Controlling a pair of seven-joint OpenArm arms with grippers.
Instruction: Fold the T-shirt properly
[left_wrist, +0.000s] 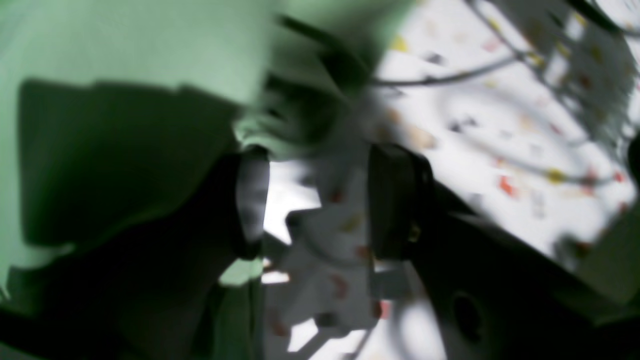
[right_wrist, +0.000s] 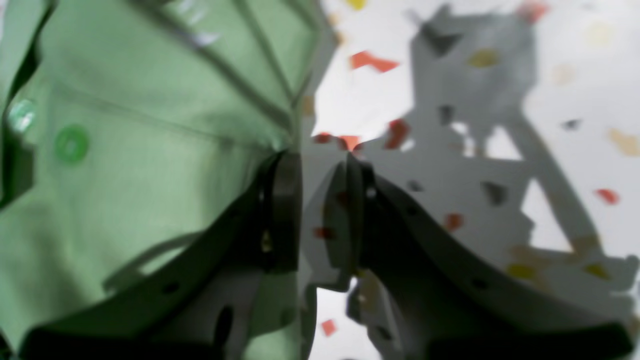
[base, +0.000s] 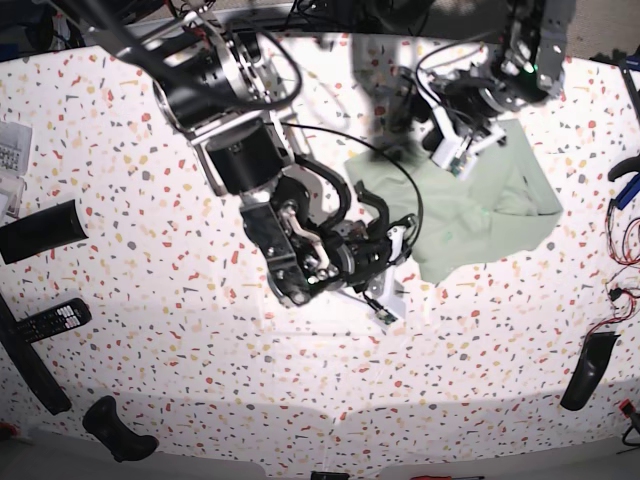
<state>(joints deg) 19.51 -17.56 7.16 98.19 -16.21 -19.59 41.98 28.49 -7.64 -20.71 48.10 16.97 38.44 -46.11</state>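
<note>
Lying bunched on a white speckled desk (base: 150, 330), the pale sage-green T-shirt (base: 480, 215) sits at about two o'clock from the centre of the overhead view, rumpled into an uneven heap rather than spread flat. It has no neat fold yet, so the task looks to be at an early stage.

The right end effector (base: 392, 262), reaching in from the nine o'clock side, sits at the shirt's lower-left edge near its collar. In the right wrist view, the right end effector (right_wrist: 320, 210) has its two dark fingers (right_wrist: 285, 210) a narrow gap apart, with only desk visible between them. One finger lies against the cloth beside the collar and two small green buttons (right_wrist: 71, 144), at nine o'clock in that view. It appears to pinch nothing, and seems placed there to catch the collar edge.

The left end effector (base: 462, 140), coming from twelve o'clock, hangs over the shirt's top edge. The left wrist view is blurred, but the left end effector (left_wrist: 320, 200) is partly open. One finger (left_wrist: 250, 200) rests at the cloth's border; the other finger is over bare desk. That partly open stance suggests it is ready to take a hem or has nothing to hold.

Off at eight o'clock on the desk lie a black remote control (base: 50, 320) and other dark items, well apart from the shirt.
</note>
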